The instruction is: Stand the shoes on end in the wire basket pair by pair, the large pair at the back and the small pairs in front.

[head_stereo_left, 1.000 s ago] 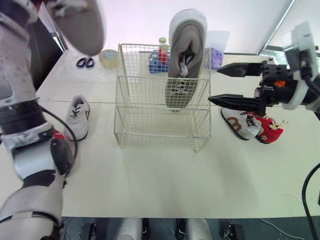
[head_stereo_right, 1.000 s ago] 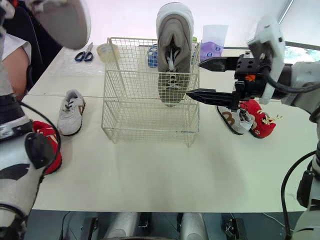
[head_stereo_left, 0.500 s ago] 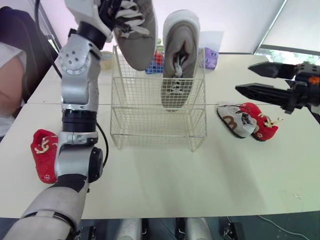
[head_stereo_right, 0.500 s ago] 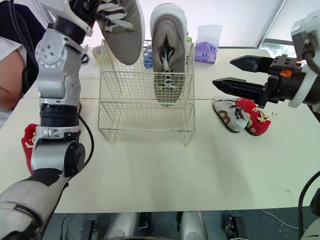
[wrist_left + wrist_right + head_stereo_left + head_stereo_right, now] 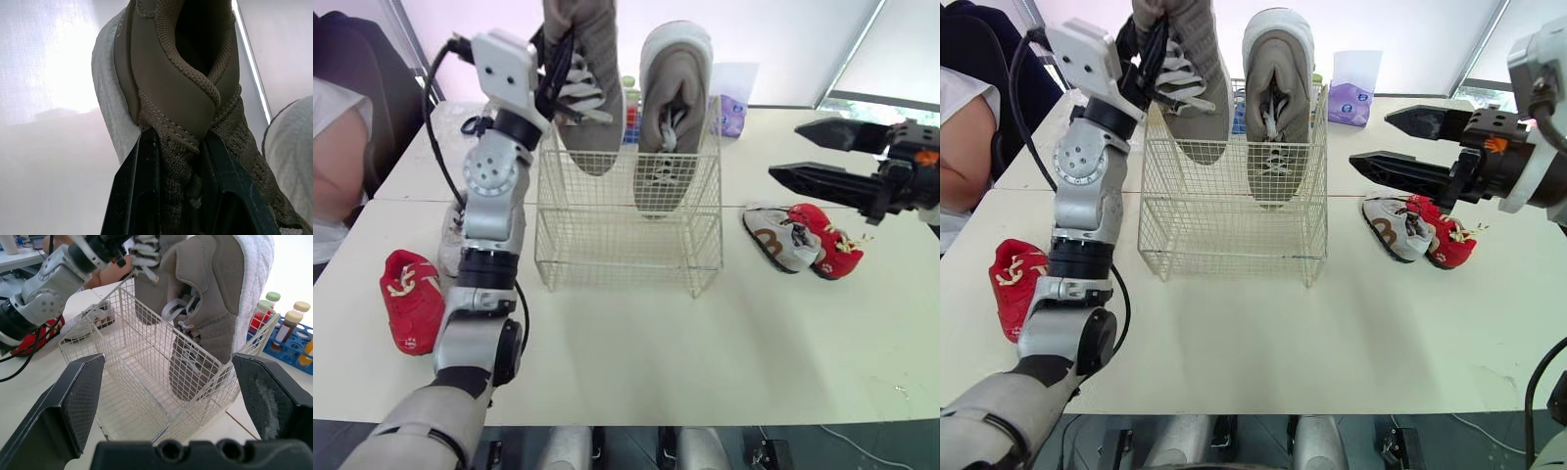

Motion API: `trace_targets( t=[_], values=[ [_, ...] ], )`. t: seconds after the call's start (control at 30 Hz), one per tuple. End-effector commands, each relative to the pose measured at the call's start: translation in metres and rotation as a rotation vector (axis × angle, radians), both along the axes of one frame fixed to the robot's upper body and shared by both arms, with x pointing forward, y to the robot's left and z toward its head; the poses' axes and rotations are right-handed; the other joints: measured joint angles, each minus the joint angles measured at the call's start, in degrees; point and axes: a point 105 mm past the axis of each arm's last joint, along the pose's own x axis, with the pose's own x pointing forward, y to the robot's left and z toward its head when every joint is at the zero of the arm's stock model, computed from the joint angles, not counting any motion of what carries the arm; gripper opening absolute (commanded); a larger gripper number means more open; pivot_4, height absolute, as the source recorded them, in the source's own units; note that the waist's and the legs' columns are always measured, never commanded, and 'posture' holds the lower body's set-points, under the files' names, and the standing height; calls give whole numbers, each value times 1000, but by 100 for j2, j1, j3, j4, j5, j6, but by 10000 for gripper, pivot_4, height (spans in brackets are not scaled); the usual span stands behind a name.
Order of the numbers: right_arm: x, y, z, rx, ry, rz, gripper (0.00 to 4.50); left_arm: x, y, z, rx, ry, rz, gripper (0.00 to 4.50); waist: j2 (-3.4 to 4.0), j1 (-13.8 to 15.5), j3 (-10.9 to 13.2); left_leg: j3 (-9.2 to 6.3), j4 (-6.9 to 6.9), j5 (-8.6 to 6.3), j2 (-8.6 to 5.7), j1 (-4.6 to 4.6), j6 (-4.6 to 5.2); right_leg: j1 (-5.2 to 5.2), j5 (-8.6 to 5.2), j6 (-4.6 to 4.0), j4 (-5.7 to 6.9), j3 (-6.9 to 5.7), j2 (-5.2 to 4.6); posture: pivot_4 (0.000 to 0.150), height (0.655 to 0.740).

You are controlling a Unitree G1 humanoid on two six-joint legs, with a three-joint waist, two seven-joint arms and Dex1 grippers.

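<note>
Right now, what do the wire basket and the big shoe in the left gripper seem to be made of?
Wire basket: thin metal wire, likely coated, cream-white and matte; the open grid shows it. Big shoe: grey-brown knit fabric, its weave visible, with a smoother stitched collar, perhaps suede or synthetic; white pebbled sole, probably foam.

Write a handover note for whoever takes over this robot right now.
Left gripper shut on held grey shoe, toe down, partly inside wire basket at the back, beside standing grey shoe.
Right gripper open, empty, right of basket.
Done: one large shoe stood.
To do: release this one, then small pairs in front: left red shoe, left white shoe, right white shoe, right red shoe, all on table.
</note>
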Motion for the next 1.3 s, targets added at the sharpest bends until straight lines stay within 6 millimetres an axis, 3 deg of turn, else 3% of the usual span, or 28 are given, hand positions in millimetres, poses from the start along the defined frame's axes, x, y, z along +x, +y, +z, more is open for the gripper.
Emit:
trace_targets(
  t=[0.03, 0.2, 0.3, 0.47, 0.73, 0.93, 1.0, 1.1, 1.2, 1.3],
  values=[
    [-1, 3, 8, 10, -55, 19, 45000, -5, -10, -14, 30, 41, -38, 4289, 0, -1, -1, 0, 0, 0, 0, 1, 0, 1, 0, 0, 0, 0, 0, 1500, 7400],
    [2, 4, 6, 15, -54, 30, 45000, -9, -7, -26, -5, 111, -50, 4289, 1, 3, -1, -3, 6, -1, 0, 0, 2, 3, 0, 0, 0, 0, 0, 1500, 7400],
    [5, 6, 5, 20, -54, 45, 45000, -15, -7, -30, 18, 132, -59, 17302, 1, 1, -2, -3, 6, -4, 0, 0, 6, 4, 0, 0, 0, 0, 0, 1500, 7400],
    [10, 9, 1, 21, -50, 58, 45000, -27, -6, -28, 70, 150, -64, 43699, 1, -1, -1, -7, 13, -4, 1, -4, 7, 3, 0, 0, 2, -1, 2, 1500, 7400],
    [17, 11, -7, 33, -31, 87, 45000, -67, -5, -32, 143, 275, -167, 43699, 2, -14, -1, -7, 13, -5, 2, -2, 8, 4, -1, -1, 3, 0, 2, 1500, 7400],
    [28, 10, -17, 64, -10, 94, 45000, -86, 26, -19, 126, 380, -153, 43699, 6, -13, -1, -9, 14, -4, 4, -1, 6, 4, -1, -2, 4, 0, 6, 1500, 7400],
    [36, 4, -17, 97, -14, 55, 45000, -98, 34, -14, 103, 428, -221, 43699, 5, -18, -1, -12, 14, -3, 4, -1, 5, 5, -1, -2, 4, 0, 8, 1500, 7400],
    [53, -13, -13, 161, -67, -45, 45000, -120, 37, -18, 88, 556, -412, 44466, 5, -26, -1, -11, 14, 15, 3, -1, -26, 5, -2, -1, 5, 1, 8, 1500, 7400],
    [71, -44, -6, 257, -177, -227, 45000, -148, 32, -41, 86, 736, -624, 44466, 9, -64, -2, -10, 14, 17, 2, 1, -31, 6, -3, 0, 6, 3, 5, 1500, 7400],
    [78, -89, -18, 324, -334, -498, 45000, -151, 30, -62, 80, 789, -570, 44466, 6, -24, -4, -13, 14, 19, -2, 4, -36, 12, -3, 0, 4, 3, 4, 1500, 7400]
  ],
)
